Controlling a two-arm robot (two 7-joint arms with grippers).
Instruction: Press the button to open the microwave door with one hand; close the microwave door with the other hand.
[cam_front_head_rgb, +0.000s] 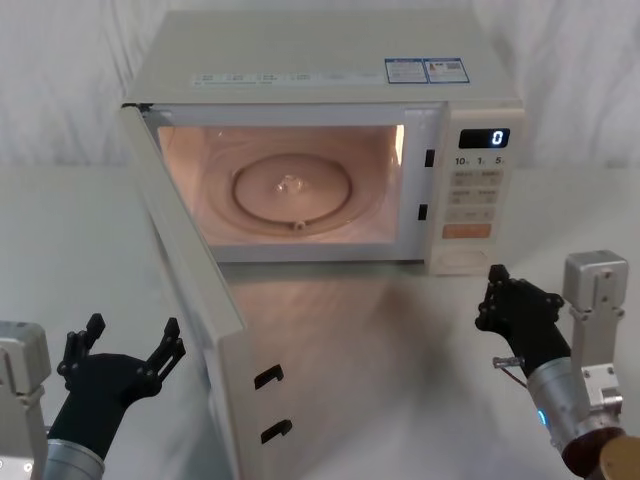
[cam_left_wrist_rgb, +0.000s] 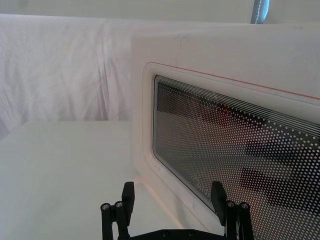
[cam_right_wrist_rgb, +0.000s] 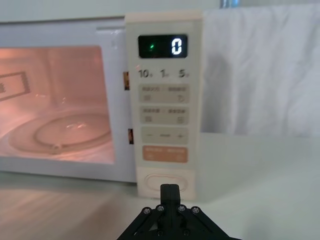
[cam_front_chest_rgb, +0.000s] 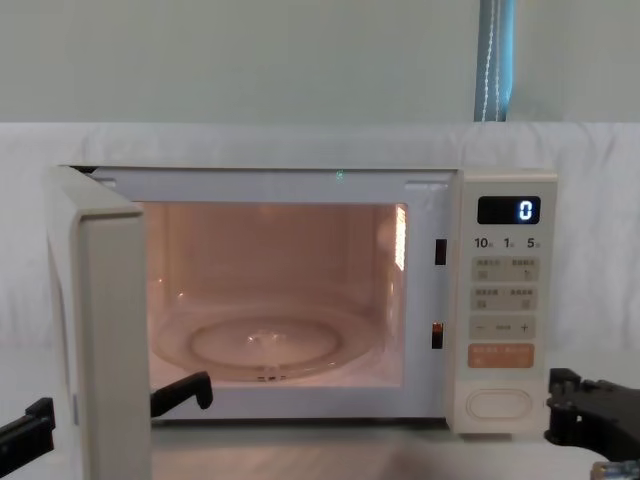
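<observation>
Head view: microwave door (cam_front_head_rgb: 190, 290) is swung wide open at centre-left, its free edge cut off by the bottom frame. Left end effector (cam_front_head_rgb: 122, 357) is seen lower left, fingers spread, just outside the door. Right end effector (cam_front_head_rgb: 505, 292), fingers together, is seen lower right, just below the button (cam_front_head_rgb: 464, 259); bare table (cam_front_head_rgb: 400, 380) lies between.

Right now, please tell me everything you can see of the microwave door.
The microwave door is a cream panel, plastic by its look, hinged on the oven's left side and swung wide open toward the robot, upright. Its inner face carries two dark latch hooks near the free edge. Its outer face has a raised rounded frame around a dark, dotted glass window. The left end effector hovers open beside the outer face, apart from it; nothing touches the door.
</observation>
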